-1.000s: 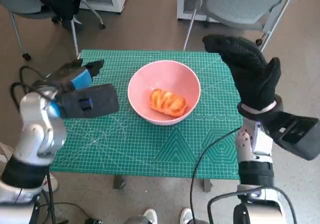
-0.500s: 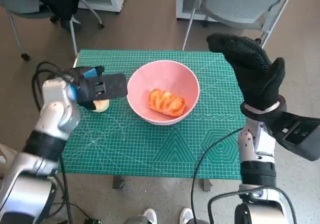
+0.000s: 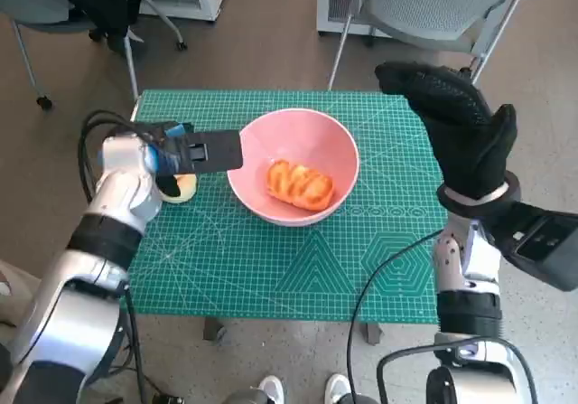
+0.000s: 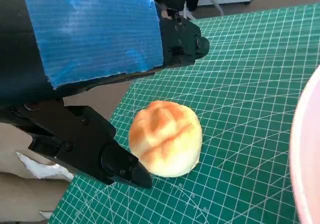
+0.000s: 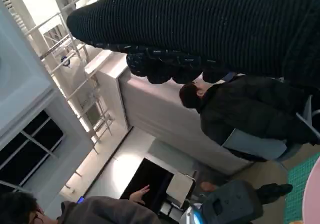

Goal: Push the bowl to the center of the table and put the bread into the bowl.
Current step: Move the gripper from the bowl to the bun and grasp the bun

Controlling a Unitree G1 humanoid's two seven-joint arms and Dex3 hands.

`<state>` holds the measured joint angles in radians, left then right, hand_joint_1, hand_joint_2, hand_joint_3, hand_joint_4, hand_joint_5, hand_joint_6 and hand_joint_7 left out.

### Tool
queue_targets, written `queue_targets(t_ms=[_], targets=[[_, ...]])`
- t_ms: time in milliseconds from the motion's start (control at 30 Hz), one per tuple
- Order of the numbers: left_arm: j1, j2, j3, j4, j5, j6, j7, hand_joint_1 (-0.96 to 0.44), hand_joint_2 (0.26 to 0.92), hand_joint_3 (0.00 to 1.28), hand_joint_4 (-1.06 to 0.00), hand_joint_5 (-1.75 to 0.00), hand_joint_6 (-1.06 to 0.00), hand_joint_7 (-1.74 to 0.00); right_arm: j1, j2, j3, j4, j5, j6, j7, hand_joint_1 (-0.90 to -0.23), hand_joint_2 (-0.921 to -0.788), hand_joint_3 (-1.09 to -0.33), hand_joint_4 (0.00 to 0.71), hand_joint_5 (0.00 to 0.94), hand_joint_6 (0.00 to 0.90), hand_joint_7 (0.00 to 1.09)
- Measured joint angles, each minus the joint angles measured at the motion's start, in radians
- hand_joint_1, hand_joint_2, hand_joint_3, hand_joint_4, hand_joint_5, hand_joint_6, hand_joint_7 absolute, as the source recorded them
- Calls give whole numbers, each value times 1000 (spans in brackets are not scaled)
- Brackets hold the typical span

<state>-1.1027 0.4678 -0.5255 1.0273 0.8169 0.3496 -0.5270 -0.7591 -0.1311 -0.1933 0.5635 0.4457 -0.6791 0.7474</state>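
Green cutting mat (image 3: 298, 268): left hand (image 3: 194, 151) has swung in w/ fingers apart, empty, bun (image 4: 166, 138) beneath; pink bowl (image 3: 293, 164) holds pastry (image 3: 301, 185). Right hand (image 3: 461, 128) raised, open. Grasp next, prob.

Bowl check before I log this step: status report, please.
Left hand open over a bun beside the pink bowl. Right hand raised, empty. Bowl mid-table, a pastry already inside. Nothing in the way.
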Motion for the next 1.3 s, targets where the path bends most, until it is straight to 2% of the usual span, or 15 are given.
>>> queue_targets(t_ms=[600, 667, 700, 767, 867, 933, 967, 1000, 1100, 1167, 1300], targets=[[-57, -30, -44, 190, -5, -74, 30, -213, 675, 3, 1, 1, -130, -1, 5, -2, 0, -6, -11, 0, -12, -710, -921, -796, 54, 2, 0, 223], [-59, -33, -46, 204, -7, -77, 30, -210, 680, 6, -112, -59, -118, -5, 6, -2, 0, -6, -11, 0, -13, -708, -921, -801, 54, 2, -1, 224], [-59, -34, -46, 210, -8, -78, 30, -202, 676, 17, -101, -290, -116, -4, 6, -2, 0, -6, -11, -1, -13, -707, -921, -803, 54, 2, -1, 224], [-60, -35, -46, 220, -10, -79, 30, -186, 663, 37, -41, -1059, -113, -4, 6, -2, 0, -6, -13, -2, -13, -705, -921, -809, 54, 1, -1, 225], [-60, -36, -45, 233, -18, -79, 30, -177, 660, 44, -13, -1468, -108, -2, 7, -2, 0, -6, -14, -3, -14, -704, -921, -813, 54, 1, -1, 224], [-62, -36, -45, 243, -27, -78, 30, -173, 661, 44, -37, -1328, -106, -2, 8, -2, 0, -6, -17, -3, -15, -704, -921, -814, 54, 1, -1, 224], [-63, -36, -45, 247, -30, -78, 30, -172, 661, 43, -48, -1165, -105, -1, 8, -2, 0, -6, -17, -3, -16, -704, -921, -814, 54, 1, -1, 224], [-63, -36, -46, 250, -31, -78, 30, -171, 662, 42, -58, -1096, -104, -1, 8, -2, 0, -6, -17, -3, -16, -704, -921, -814, 54, 1, -1, 224], [-64, -36, -48, 259, -33, -78, 30, -174, 666, 30, -113, -528, -103, -1, 8, -2, 0, -6, -17, -3, -17, -704, -921, -814, 54, 1, -1, 224], [-64, -37, -50, 264, -33, -78, 30, -181, 669, 25, -139, -344, -103, 0, 8, -2, 0, -6, -17, -3, -17, -704, -921, -814, 54, 1, -1, 224], [-64, -39, -54, 272, -33, -78, 30, -195, 672, 20, -181, -197, -104, -1, 9, -2, 0, -8, -18, -3, -18, -704, -921, -815, 54, 1, -1, 224]])
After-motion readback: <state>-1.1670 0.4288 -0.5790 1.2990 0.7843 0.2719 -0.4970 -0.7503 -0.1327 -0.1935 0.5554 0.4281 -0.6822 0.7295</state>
